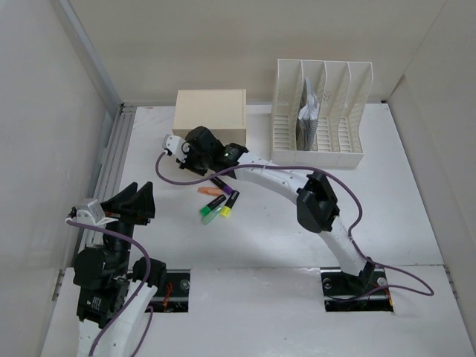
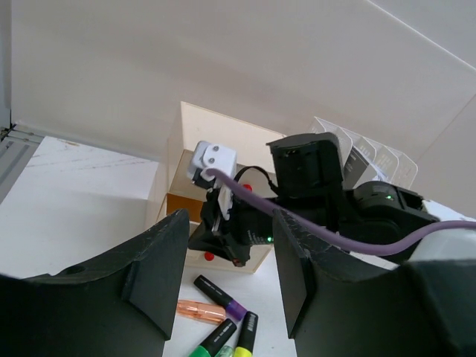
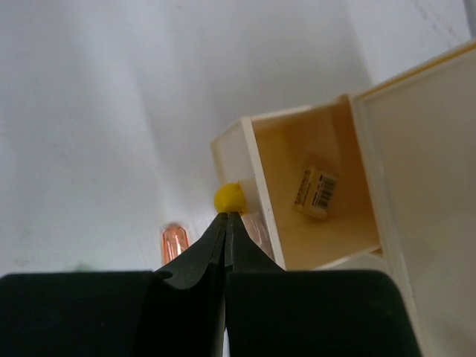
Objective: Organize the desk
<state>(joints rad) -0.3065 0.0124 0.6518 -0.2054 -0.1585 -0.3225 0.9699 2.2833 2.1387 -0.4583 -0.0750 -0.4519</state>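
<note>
So the desk (image 1: 387, 193) is the big white tabletop spread out under both sets of jaws, with walls around it.

The right gripper (image 3: 225, 222) is stretched out over it, jaws squeezed fully together with nothing between them. The tips sit right up against a little yellow knob (image 3: 230, 198) just ahead of them. That knob is on the front of a drawer (image 3: 297, 149) that's pulled out of the beige drawer box (image 1: 210, 111). Seen from the wrist, the drawer opens up to the right of the fingertips, and a small block with a barcode label (image 3: 313, 192) lies inside.

Behind the right jaws, back toward the arm bases, there's a loose bunch of markers on the desk: an orange one (image 1: 210, 192), a purple-capped one (image 1: 221, 182), a green one (image 1: 212, 207) and a yellow one (image 1: 227, 204).

The left gripper (image 2: 229, 245) hangs back near its base, jaws apart and holding nothing. It looks straight at the markers and the right gripper, all well out in front of it.

Well off to the right of the right jaws stands a white slotted file rack (image 1: 320, 111) with some papers (image 1: 309, 119) in one slot.
</note>
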